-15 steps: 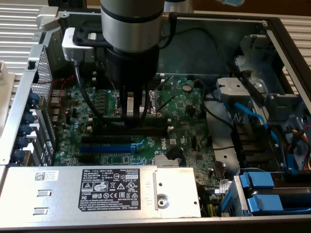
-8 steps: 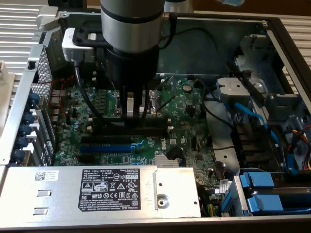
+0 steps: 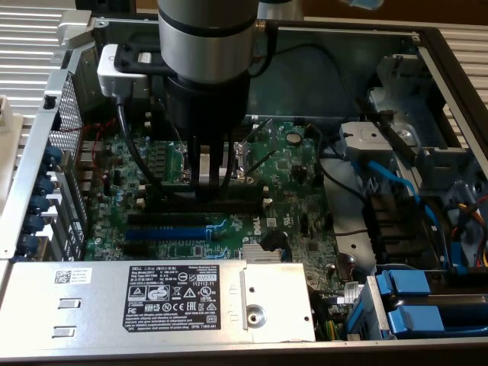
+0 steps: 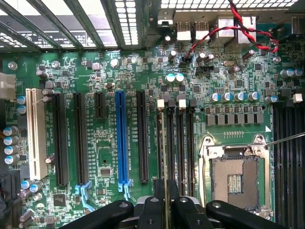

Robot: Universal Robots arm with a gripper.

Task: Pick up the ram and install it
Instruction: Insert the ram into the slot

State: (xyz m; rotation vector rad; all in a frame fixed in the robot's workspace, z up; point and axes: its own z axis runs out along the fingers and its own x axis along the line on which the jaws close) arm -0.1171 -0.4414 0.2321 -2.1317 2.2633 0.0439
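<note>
Gripper [image 4: 165, 191] jaws pressed nearly together, ram [image 4: 162, 143] apparently pinched edge-on between them, directly over black memory slots [image 4: 170, 143]. Risks: stick tilted or notch missed, so contacts are bent; white end clips [image 4: 181, 102] beyond jaws left unlatched; open CPU socket [image 4: 236, 181] beside jaws struck.

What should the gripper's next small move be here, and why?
Probably a short push straight down. The gripper is shut on the ram, whose thin edge appears to lie along the memory slot nearest the black expansion slot; whether it is seated I cannot tell.
</note>
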